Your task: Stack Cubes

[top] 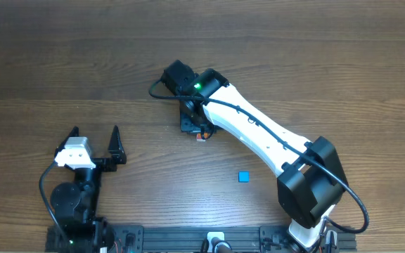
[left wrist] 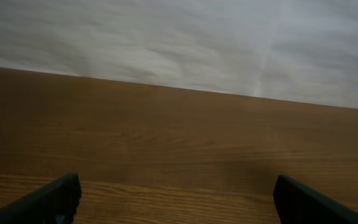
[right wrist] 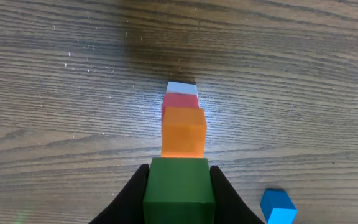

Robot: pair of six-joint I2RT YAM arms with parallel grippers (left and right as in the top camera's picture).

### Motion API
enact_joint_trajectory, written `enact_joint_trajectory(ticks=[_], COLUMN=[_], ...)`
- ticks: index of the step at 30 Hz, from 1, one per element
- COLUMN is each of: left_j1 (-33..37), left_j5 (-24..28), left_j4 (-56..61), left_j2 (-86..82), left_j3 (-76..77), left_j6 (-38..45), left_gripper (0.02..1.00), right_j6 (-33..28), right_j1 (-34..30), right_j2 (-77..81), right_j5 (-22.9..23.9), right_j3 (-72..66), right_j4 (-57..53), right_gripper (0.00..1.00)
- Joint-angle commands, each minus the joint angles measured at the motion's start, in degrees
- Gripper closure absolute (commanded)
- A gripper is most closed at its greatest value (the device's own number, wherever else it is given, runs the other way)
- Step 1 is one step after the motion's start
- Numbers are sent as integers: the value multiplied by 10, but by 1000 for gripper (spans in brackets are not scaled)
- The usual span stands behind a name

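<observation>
Right gripper [right wrist: 179, 172]: fingers clamped on opposite sides of a green cube [right wrist: 179, 190], cube held square between them. Directly under it stands a column of three cubes on the desk [top: 343, 63]. The orange cube [right wrist: 183, 132] is uppermost, the red cube [right wrist: 179, 100] is beneath it, and a white cube [right wrist: 183, 88] is at the base, with only a sliver of its edge visible past the red. The green cube lines up with the column. Whether its underside touches the orange cube or hangs just above it, I cannot tell. The three stacked cubes look slightly offset from one another, not toppled. A blue cube [right wrist: 277, 208] lies alone on the desk, off to one side of the column and apart from it; from above it sits nearer the arm bases than the column does, and towards the right arm. The right arm stretches diagonally from its base towards the middle of the desk, wrist over the column. Left gripper [top: 95, 138]: fingers spread wide apart, nothing between them, parked close to its own base at the left side, well apart from every cube. Its own camera looks along bare wood grain to a pale wall.
</observation>
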Motion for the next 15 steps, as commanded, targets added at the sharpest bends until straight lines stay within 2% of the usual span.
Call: enact_joint_trajectory(ticks=[1,15], left_j1=[3,3], left_j5=[3,3], left_j4=[0,0], left_j2=[-4,-4], left_j3=[-3,-3], left_j6=[9,9], left_gripper=[18,18], right_j6=[10,10], right_j1=[0,-3], right_j2=[13,19], right_j5=[7,7], right_j3=[2,-19], right_j4=[7,32], right_gripper=[991,991])
